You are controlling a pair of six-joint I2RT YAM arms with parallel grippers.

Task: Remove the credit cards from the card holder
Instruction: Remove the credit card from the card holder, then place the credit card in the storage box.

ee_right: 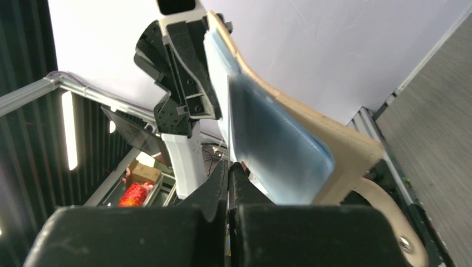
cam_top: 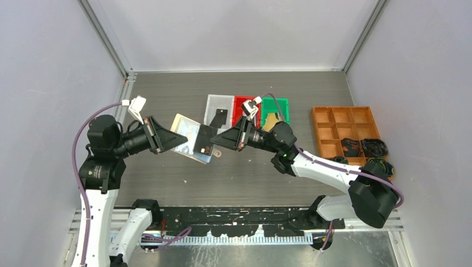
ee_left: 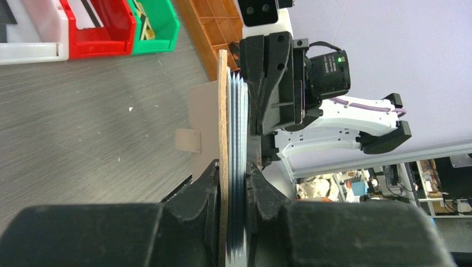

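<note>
Left gripper (ee_left: 232, 173) clamps the beige leather-like folding card holder (cam_top: 185, 129) above the mid-tabletop (cam_top: 167, 183). At its three o'clock, right gripper (cam_top: 215, 139) is clenched, apparently on a thin black plastic credit card (cam_top: 205, 136). The card looks light, stiff and slick, best pinched by its exposed edge.

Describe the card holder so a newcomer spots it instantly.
On the grey table, look just in front of the row of coloured bins. The card holder is held off the surface, clamped in the left end effector. Only it is tan, with clear sleeves.
</note>
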